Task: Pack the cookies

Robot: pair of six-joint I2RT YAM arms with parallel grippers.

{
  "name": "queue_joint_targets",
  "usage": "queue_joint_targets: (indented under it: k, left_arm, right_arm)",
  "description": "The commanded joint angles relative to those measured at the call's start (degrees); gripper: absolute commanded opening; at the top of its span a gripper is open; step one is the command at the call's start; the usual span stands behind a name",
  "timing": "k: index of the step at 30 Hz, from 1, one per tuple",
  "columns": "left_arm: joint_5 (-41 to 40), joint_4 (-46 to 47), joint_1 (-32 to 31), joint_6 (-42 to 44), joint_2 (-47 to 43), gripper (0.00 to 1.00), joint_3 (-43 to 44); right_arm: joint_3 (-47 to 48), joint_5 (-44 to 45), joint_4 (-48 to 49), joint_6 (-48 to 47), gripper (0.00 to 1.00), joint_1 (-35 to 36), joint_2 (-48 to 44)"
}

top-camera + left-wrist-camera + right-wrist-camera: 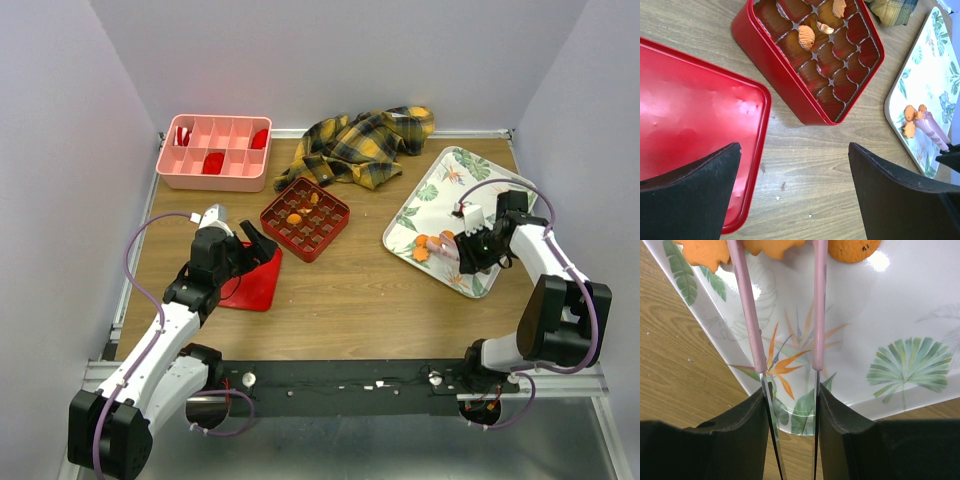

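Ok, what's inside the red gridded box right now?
Two small round orange cookies, perhaps a third, sit in cells of the red gridded box; the other cells look empty. Nothing covers it, though dividers hide parts of some cell floors.

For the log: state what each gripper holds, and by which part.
Right gripper holds pink tongs by their metal rear ends; left gripper holds nothing.

small orange cookies point(428, 244) lie on the leaf-print tray point(445, 185) (three, two scallop-edged) and in the red gridded box point(285, 237).
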Motion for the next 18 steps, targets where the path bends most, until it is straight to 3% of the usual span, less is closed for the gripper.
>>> queue_joint_targets:
  k: [1,18]
  left_arm:
    - [0.29,0.8,0.3,0.0,-0.02,0.99,0.18]
    - [0.12,0.97,0.3,0.17,0.33,0.99,0.27]
  right_arm:
    - [2.11,0.64,1.76,0.18,0.46,0.79,0.97]
    - [2.37,-0.06,0.62,0.44,0.35,1.31,-1.22]
